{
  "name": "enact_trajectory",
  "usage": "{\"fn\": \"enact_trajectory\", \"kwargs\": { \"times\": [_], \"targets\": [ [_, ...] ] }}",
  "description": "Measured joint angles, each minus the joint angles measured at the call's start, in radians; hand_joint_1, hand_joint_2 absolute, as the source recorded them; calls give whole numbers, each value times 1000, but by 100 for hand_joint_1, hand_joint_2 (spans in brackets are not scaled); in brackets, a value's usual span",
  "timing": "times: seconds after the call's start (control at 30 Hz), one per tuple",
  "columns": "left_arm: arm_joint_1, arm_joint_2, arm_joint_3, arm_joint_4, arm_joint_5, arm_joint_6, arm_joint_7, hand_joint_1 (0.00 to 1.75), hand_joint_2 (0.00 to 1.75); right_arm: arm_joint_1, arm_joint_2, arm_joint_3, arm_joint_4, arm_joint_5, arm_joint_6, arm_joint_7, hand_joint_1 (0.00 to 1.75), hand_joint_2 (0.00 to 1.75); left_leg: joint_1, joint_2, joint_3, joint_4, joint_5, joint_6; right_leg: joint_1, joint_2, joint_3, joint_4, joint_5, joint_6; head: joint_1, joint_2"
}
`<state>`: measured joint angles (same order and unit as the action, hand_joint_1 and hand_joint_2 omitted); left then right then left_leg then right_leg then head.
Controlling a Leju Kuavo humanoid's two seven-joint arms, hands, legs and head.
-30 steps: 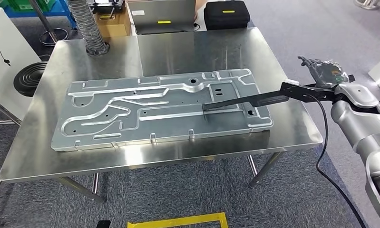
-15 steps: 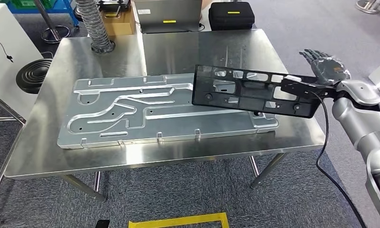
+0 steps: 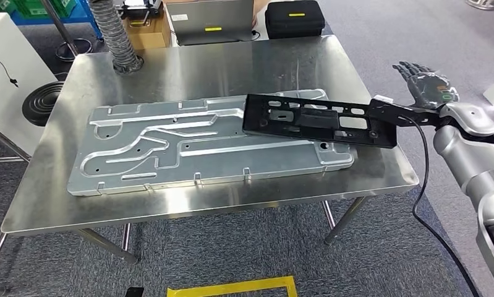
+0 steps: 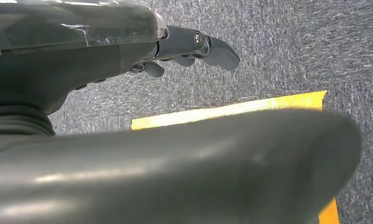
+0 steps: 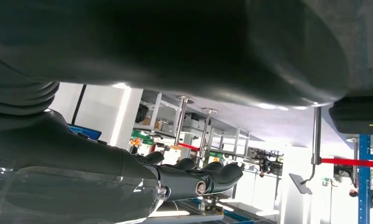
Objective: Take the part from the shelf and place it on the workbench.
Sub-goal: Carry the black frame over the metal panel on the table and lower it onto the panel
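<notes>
The long black part (image 3: 318, 120), a flat frame with cut-outs, lies across the right end of the big stamped metal plate (image 3: 170, 148) on the steel workbench (image 3: 232, 68). Its right end reaches the table's right edge, just by my right wrist. My right hand (image 3: 426, 83) is off that edge, fingers stretched out and apart with nothing between them; the right wrist view shows the same straight fingers (image 5: 193, 179). My left hand (image 4: 184, 44) hangs over grey carpet and holds nothing.
At the bench's far edge stand a ribbed grey hose (image 3: 115, 34), a cardboard box (image 3: 146, 28), a grey laptop-like case (image 3: 210, 21) and a black case (image 3: 295, 18). A white cabinet (image 3: 9, 68) stands left of the bench. Yellow floor tape (image 3: 232, 288) marks the near side.
The black part turned from edge-on, to standing with its face towards me, to lying low across the plate. My right hand stayed at the table's right edge, fingers spread.
</notes>
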<state>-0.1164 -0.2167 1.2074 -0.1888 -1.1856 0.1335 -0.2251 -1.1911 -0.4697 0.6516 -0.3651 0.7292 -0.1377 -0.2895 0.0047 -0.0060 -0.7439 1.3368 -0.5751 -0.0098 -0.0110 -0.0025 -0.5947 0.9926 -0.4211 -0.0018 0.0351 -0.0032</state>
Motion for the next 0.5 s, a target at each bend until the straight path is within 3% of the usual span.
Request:
{"fn": "enact_trajectory", "kwargs": {
  "times": [0.03, 0.1, 0.17, 0.23, 0.3, 0.4, 0.43, 0.47, 0.5],
  "targets": [
    [0, 0, 0, 0, 0, 0, 0, 0, 0, 0, 0, 0, 0, 0, 0, 0, 0, 0, 0, 0, 3, -7, 6, 0, 0, 0, 0, 0, 0, 0, 0, 0],
    [0, 0, 0, 0, 0, 0, 0, 0, 0, 0, 1, -1, 0, 0, 0, 0, 0, 0, 1, 0, 38, -81, 51, 2, 0, 1, 1, 3, -2, 1, 0, 0],
    [0, 0, 0, 0, 0, 0, -2, 0, 0, -2, 1, -7, 0, 1, 0, 0, 0, 0, -2, 0, 109, -230, 112, 15, 3, 3, -1, 8, -5, 15, 0, 0],
    [0, 1, 0, 0, 0, 0, -3, 0, 0, -4, 2, -14, 1, 2, 1, 0, 0, 0, -1, -1, 150, -320, 140, 34, 4, 4, -4, 14, -10, 33, 0, 0],
    [-1, 1, 0, 0, 0, 1, -3, 0, 0, -6, 1, -20, 1, 2, 1, 0, 0, 0, 3, 0, 151, -327, 146, 45, 1, 3, -25, 63, -43, 44, 0, 0],
    [-1, 1, 0, 0, 0, 1, -3, 0, 0, -4, 1, -26, 3, 4, 2, -2, 0, 0, 3, 0, 150, -327, 148, 49, -2, 3, -117, 261, -135, 56, 0, 0],
    [-1, 1, 0, 0, 0, 1, -2, 0, 0, -1, 1, -27, 4, 6, 3, -4, 0, 0, 3, 0, 150, -327, 147, 49, -3, 3, -139, 304, -144, 57, 0, 0],
    [-1, 1, 0, 0, 0, 1, -2, 0, 0, 1, 1, -29, 5, 7, 4, -5, 0, 0, 3, 0, 150, -326, 147, 49, -3, 3, -143, 308, -133, 57, 0, 0],
    [-1, 1, 0, 0, -1, 1, -2, 0, 0, 1, 1, -31, 6, 7, 5, -8, 0, 0, 3, 0, 151, -325, 146, 48, -3, 3, -125, 267, -103, 55, 0, 0]
  ]
}}
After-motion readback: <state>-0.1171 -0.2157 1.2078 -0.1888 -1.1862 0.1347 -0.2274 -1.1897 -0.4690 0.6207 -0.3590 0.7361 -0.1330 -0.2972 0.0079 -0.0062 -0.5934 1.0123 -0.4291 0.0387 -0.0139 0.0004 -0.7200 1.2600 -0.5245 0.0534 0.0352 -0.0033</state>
